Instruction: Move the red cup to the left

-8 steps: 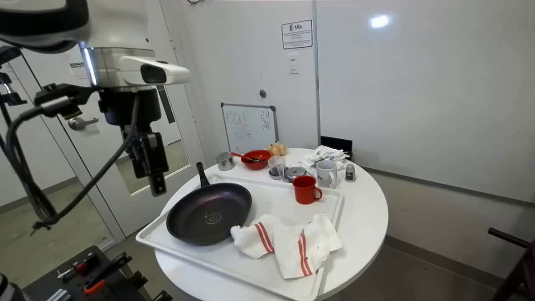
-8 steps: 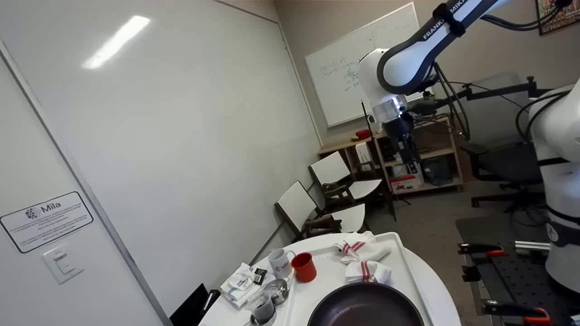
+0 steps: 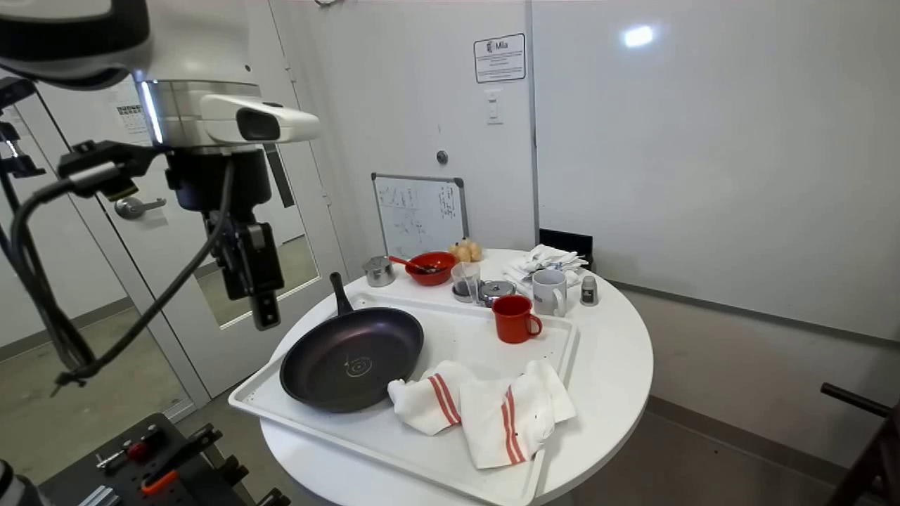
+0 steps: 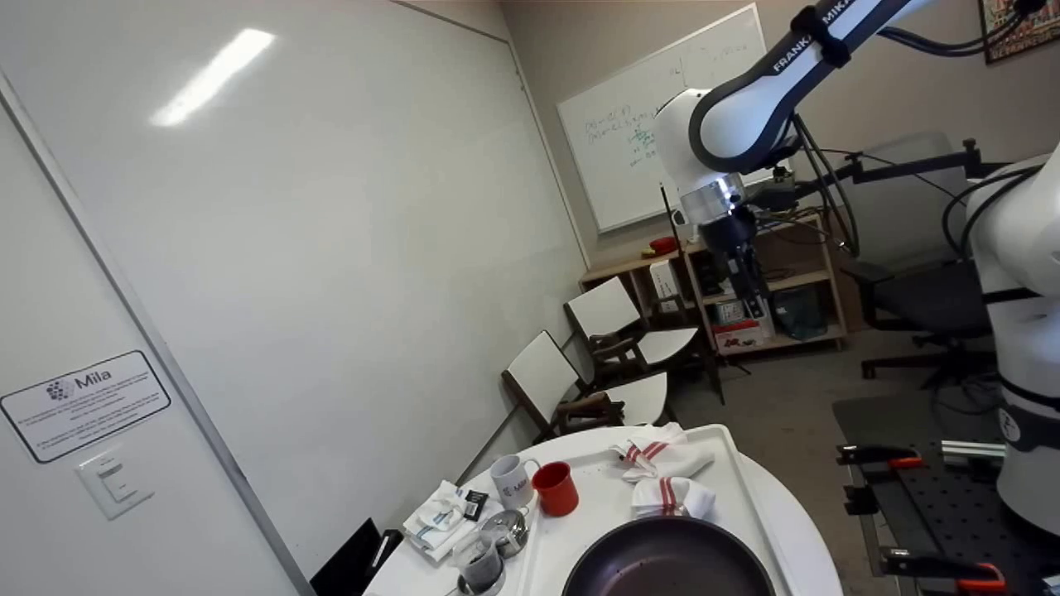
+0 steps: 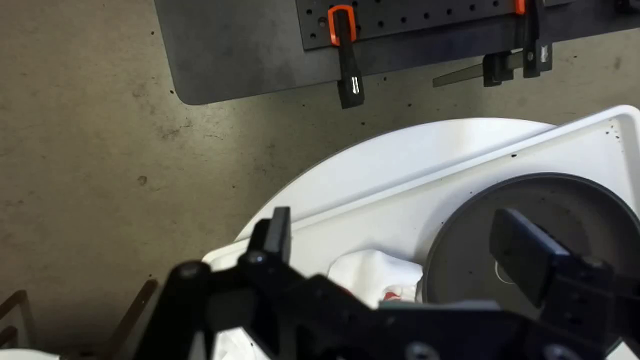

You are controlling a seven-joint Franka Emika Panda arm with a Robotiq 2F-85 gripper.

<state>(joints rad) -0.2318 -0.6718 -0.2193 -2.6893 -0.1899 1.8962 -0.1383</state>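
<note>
The red cup point(image 3: 512, 322) stands upright on the far right part of the white tray point(image 3: 450, 344), its handle to the right. It also shows in an exterior view point(image 4: 556, 490), beside the mug. My gripper point(image 3: 266, 315) hangs in the air well above and apart from the cup, off to the side of the table; it also shows in an exterior view point(image 4: 755, 308). In the wrist view the two fingers point(image 5: 393, 230) are wide apart with nothing between them. The cup is out of view in the wrist view.
A black frying pan point(image 3: 354, 358) and white towels with red stripes point(image 3: 485, 414) lie on the tray. A grey mug point(image 3: 548, 289), a metal pot point(image 3: 496, 289), a clear glass point(image 3: 465, 280) and a red bowl point(image 3: 431, 268) stand behind on the round table point(image 3: 626, 351).
</note>
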